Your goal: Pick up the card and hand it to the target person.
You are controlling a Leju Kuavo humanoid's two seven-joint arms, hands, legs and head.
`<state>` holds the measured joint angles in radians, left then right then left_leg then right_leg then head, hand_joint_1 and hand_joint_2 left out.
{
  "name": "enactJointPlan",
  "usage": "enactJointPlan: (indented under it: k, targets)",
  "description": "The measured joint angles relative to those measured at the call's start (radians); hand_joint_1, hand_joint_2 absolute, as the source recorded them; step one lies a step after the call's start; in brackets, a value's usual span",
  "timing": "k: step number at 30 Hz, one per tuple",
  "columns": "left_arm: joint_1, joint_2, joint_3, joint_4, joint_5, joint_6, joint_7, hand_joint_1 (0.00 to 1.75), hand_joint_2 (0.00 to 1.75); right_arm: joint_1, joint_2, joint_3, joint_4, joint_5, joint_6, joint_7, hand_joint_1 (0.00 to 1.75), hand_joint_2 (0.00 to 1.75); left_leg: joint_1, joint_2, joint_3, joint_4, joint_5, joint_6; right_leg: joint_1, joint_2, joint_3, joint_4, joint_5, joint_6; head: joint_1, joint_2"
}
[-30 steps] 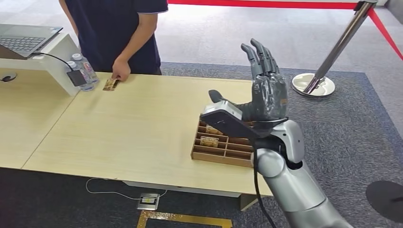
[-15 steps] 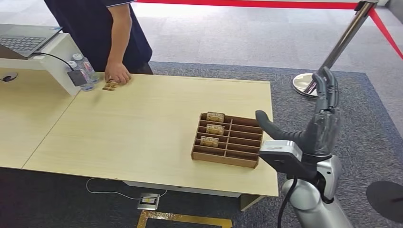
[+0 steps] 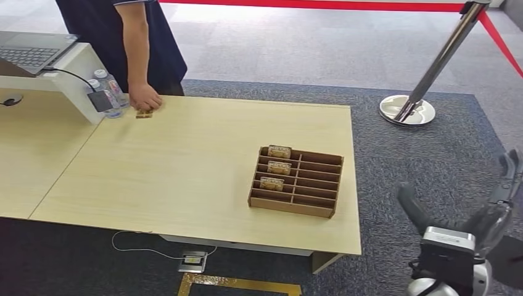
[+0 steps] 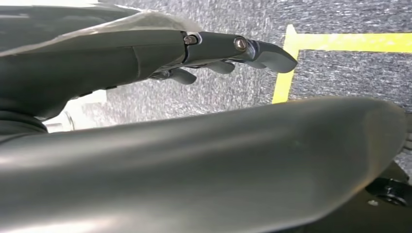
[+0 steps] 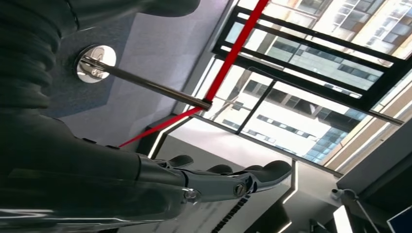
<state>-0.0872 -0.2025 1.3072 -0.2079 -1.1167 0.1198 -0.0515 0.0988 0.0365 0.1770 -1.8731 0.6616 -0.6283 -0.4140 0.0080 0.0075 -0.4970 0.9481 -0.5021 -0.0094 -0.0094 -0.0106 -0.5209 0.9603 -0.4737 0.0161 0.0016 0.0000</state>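
Note:
A wooden slotted tray [image 3: 316, 184] sits on the light wood table [image 3: 185, 166], with three brown cards [image 3: 279, 167] in its left column. Another brown card [image 3: 144, 114] lies at the table's far left edge, under the fingers of a person's hand [image 3: 145, 97]. The person [image 3: 123, 37] stands behind that edge in dark clothes. My right hand [image 3: 487, 213] hangs low beside the table's right end, fingers spread and holding nothing; the right wrist view has the same hand [image 5: 204, 182] stretched out and empty. My left hand [image 4: 218, 53] hangs over the grey floor with nothing in it.
A laptop [image 3: 31, 49] stands on a white riser at the far left, with water bottles [image 3: 108, 92] beside it. A chrome stanchion [image 3: 408, 110] with red rope stands to the right of the table. A cable box [image 3: 193, 261] and yellow tape [image 3: 240, 284] lie on the carpet in front.
My right arm has dropped from above the tray down to the right, off the table. The person has shifted left, keeping a hand on the card at the far edge.

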Motion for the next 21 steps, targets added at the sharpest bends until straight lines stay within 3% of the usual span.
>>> enactJointPlan:
  k: [11, 21]
  targets:
    - [0.001, -0.009, 0.029, 0.0, 0.018, 0.005, -0.013, 0.0, 0.0, 0.087, 0.046, -0.169, 0.075, -0.072, 0.001, 0.017, 0.0, 1.75, 0.0, 0.0, 0.0, 0.0, 0.0, 0.0, 0.0, 0.0, 0.0, 0.0, 0.0, 0.0, 0.0, 0.0]
    - [0.005, -0.011, 0.029, 0.0, -0.008, 0.006, -0.011, 0.0, 0.0, 0.059, 0.114, -0.447, 0.33, -0.086, 0.075, 0.009, 0.0, 1.75, 0.0, 0.0, 0.0, 0.0, 0.0, 0.0, 0.0, 0.0, 0.0, 0.0, 0.0, 0.0, 0.0, 0.0]
